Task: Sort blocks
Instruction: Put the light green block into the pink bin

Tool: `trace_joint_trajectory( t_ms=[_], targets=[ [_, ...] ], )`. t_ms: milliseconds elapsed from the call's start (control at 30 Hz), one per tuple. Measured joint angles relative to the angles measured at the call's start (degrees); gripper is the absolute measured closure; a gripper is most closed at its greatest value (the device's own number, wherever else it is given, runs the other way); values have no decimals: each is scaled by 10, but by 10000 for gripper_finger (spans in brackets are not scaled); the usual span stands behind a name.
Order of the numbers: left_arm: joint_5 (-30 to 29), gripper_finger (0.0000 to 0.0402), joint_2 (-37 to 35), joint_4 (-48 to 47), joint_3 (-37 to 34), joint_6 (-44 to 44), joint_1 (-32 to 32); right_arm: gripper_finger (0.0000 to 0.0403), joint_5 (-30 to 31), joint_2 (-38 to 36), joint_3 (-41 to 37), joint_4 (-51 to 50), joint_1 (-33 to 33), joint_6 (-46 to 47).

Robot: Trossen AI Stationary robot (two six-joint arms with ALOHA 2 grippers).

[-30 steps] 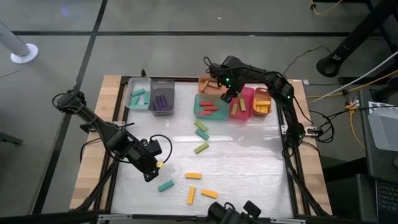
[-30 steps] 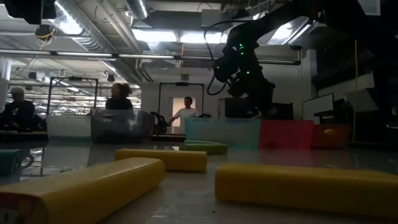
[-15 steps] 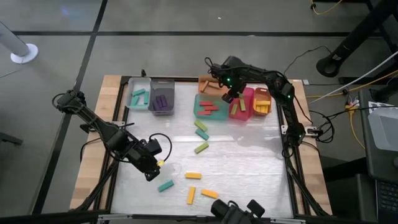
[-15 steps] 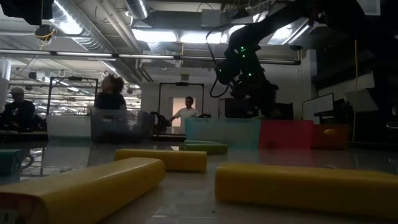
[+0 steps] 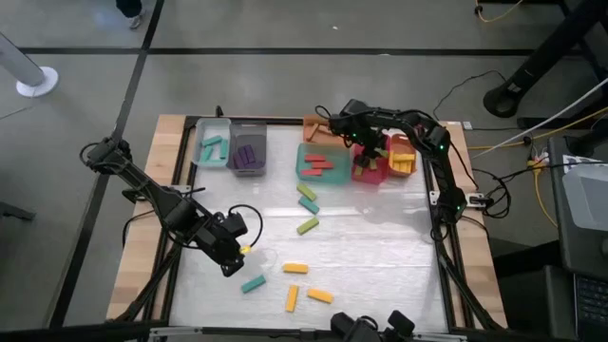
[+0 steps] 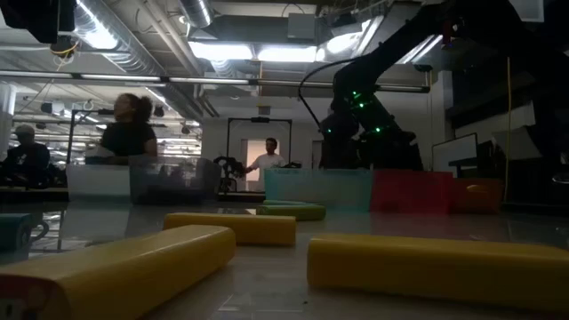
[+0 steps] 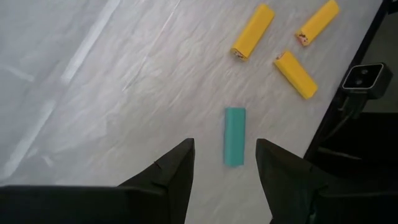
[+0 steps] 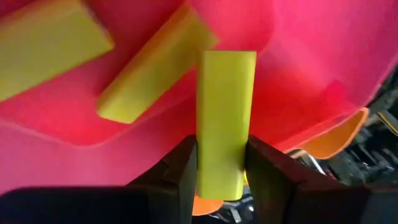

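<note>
Right wrist only: olive block (image 8: 225,118) gripped over pink bin (image 8: 323,56)

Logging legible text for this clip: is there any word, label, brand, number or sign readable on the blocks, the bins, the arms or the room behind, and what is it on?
None can be read in any view.
The teal block and the yellow blocks on the table are plain.
The olive block held in the right end effector over the pink bin is plain too.
The background room in the low view shows no legible sign.
</note>
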Motion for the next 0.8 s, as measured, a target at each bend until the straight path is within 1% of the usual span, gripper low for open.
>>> trace_joint_trajectory(
  t_ms=[233, 533, 633, 800],
  targets=[
    [-4, 243, 2, 2, 0, 36, 1, 278, 4, 0, -1, 0, 0, 0],
    [-4, 243, 2, 2, 0, 39, 1, 275, -2, 0, -1, 0, 0, 0],
    [-4, 243, 2, 2, 0, 38, 1, 254, -1, 0, -1, 0, 0, 0],
    [-4, 243, 2, 3, 0, 14, 0, 193, 10, 0, -1, 0, 0, 0]
  ],
)
